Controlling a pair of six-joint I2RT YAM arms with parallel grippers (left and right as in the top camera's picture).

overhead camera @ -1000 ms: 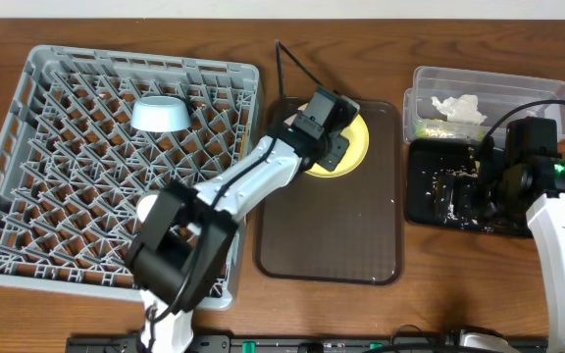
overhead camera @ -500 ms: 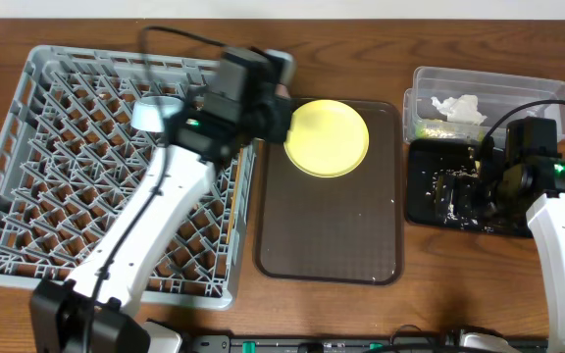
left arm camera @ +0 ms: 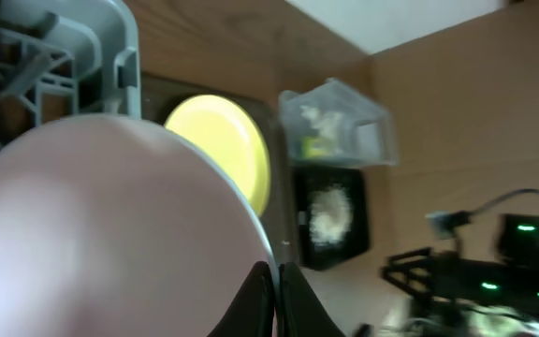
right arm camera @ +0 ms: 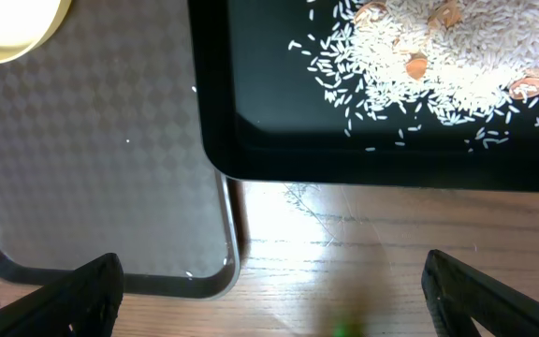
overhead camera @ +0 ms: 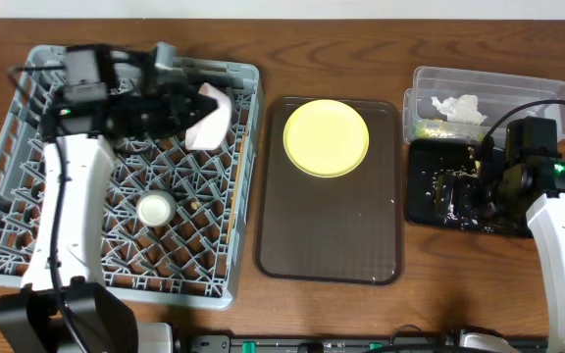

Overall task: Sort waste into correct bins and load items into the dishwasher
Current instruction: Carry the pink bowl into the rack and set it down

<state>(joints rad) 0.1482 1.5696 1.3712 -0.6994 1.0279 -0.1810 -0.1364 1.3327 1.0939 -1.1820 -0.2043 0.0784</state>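
Your left claw (overhead camera: 188, 110) is clamped on the rim of the white bowl (overhead camera: 209, 118); the bowl is tipped on edge over the far right part of the dish rack (overhead camera: 27, 226); in the left wrist view the bowl fills most of the frame, with the fingers (left arm camera: 255, 298) close together at its edge. Toward the near side from that claw, a small pale round item (overhead camera: 156, 208) sits among the pegs; can't tell what it is. To the right of the left claw, just past the rack wall, the yellow plate (overhead camera: 326, 137) lies flat on the brown tray (overhead camera: 327, 235). Your right claw (right arm camera: 269, 295) is spread wide with nothing between the fingers; it hangs over the worktop (right arm camera: 363, 234) at the near edge of the black tray (right arm camera: 279, 140); pale crumbs (right arm camera: 429, 56) are heaped in that tray, ahead of the claw; beyond it, the clear tub (overhead camera: 488, 83) holds the tissue (overhead camera: 459, 106) and the wrapper (overhead camera: 430, 127).
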